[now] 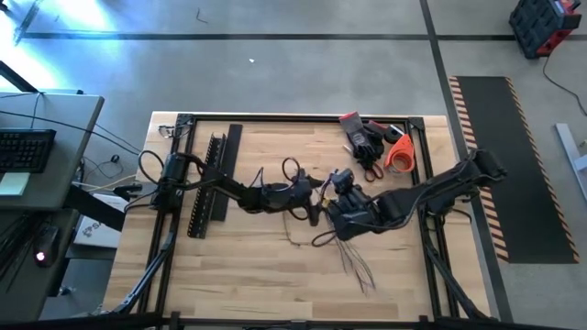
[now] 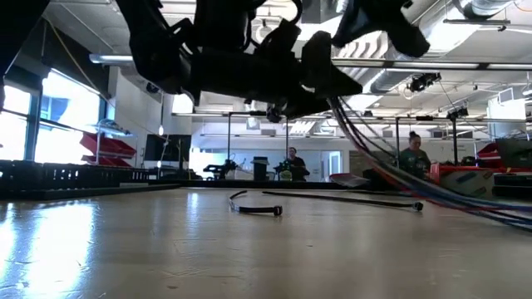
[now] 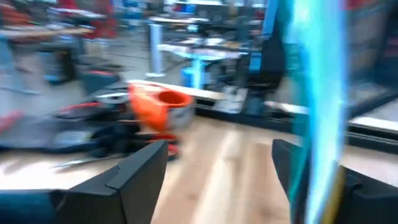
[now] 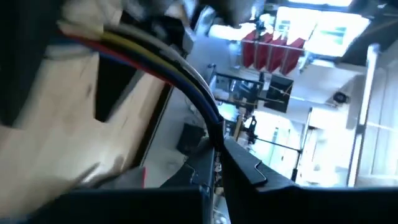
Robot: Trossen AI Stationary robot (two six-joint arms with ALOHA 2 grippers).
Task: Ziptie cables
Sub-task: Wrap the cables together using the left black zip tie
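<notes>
Wide workshop floor all around, with a wooden bench [image 1: 275,266] edged by a black frame. Bare wood across the near half of the bench and along the left front; crowded only toward the far right corner. Two dark arms meeting near the middle.

Left tool [image 1: 307,188] reaching in from the left side, fingers spread apart in its wrist view, nothing seen between them, raised above the wood. Right tool [image 1: 341,181] coming in from the right, fingers pressed together on the cables [image 1: 353,257], pinching the bundle. One bunch of thin cables, several strands, too fine to count, lifted at the pinched end and fanning out loose across the wood toward the near edge.

One long slotted black rail [image 1: 206,183] and one flat black strip [image 1: 227,174] side by side near the left edge. One orange roll [image 1: 399,151], one pair of red-handled scissors [image 1: 367,163] and dark gloves [image 1: 358,137], close together at the far right. Two people [image 2: 293,163] standing well back in the room.
</notes>
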